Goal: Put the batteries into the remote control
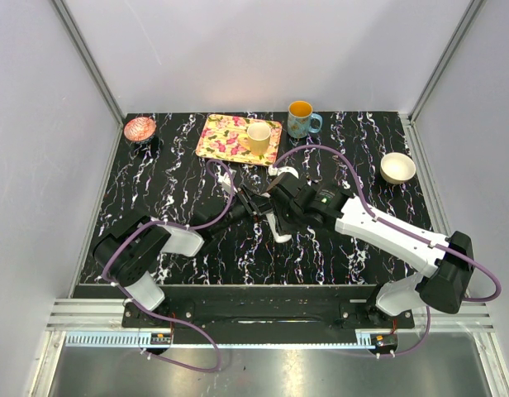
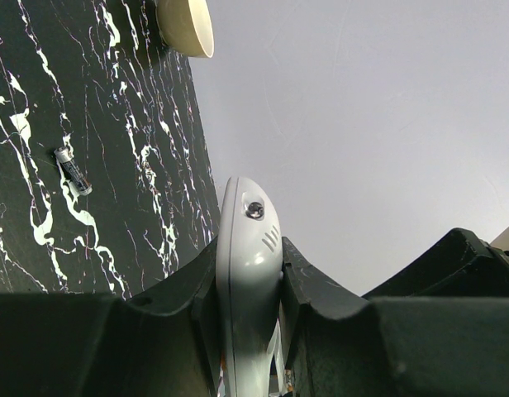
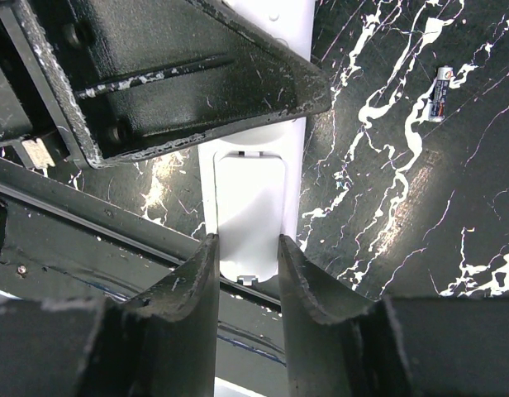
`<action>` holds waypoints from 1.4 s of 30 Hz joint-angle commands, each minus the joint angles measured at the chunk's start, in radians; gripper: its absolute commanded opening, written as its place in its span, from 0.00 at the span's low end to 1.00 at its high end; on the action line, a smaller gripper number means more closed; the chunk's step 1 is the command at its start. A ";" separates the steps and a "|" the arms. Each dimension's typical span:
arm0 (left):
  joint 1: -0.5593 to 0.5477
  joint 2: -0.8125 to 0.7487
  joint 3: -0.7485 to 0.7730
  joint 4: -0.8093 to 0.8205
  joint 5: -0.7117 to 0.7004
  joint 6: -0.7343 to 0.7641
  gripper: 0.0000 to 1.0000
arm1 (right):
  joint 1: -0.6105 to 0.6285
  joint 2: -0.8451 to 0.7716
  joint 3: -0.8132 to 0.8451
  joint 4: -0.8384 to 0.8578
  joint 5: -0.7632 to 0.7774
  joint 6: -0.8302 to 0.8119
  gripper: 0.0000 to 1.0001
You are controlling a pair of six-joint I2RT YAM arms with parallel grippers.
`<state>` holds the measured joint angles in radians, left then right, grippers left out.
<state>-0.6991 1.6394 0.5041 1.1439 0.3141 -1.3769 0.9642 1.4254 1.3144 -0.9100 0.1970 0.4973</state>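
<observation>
The white remote control (image 3: pixel 292 178) is held above the black marble table. My left gripper (image 2: pixel 248 248) is shut on it edge-on, and the remote's rounded tip (image 2: pixel 250 215) sticks out past the fingers. In the top view the left gripper (image 1: pixel 253 204) and the right gripper (image 1: pixel 275 217) meet at the table's middle. My right gripper (image 3: pixel 248 244) is shut on the small white battery cover (image 3: pixel 249 198), which lies flat against the remote's back face. One dark battery (image 3: pixel 437 93) lies on the table; it also shows in the left wrist view (image 2: pixel 73 171). No red-orange battery is in view.
A floral tray (image 1: pixel 225 136) with a yellow cup (image 1: pixel 258 136) sits at the back. A blue mug (image 1: pixel 302 120) stands to its right. A pink bowl (image 1: pixel 140 128) is at the back left. A cream bowl (image 1: pixel 397 168) is at the right (image 2: pixel 187 25).
</observation>
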 commanded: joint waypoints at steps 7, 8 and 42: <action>-0.017 -0.006 0.037 0.103 0.000 -0.025 0.00 | 0.007 0.014 0.013 0.045 0.009 -0.002 0.41; -0.017 -0.009 0.037 0.103 0.000 -0.025 0.00 | 0.008 0.013 0.014 0.045 0.010 -0.002 0.41; 0.016 0.004 0.010 0.166 0.031 -0.089 0.00 | -0.090 -0.281 -0.027 0.101 -0.013 0.070 0.74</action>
<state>-0.7059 1.6680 0.5045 1.1725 0.3172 -1.4208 0.9421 1.2762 1.3899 -0.8848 0.2226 0.5331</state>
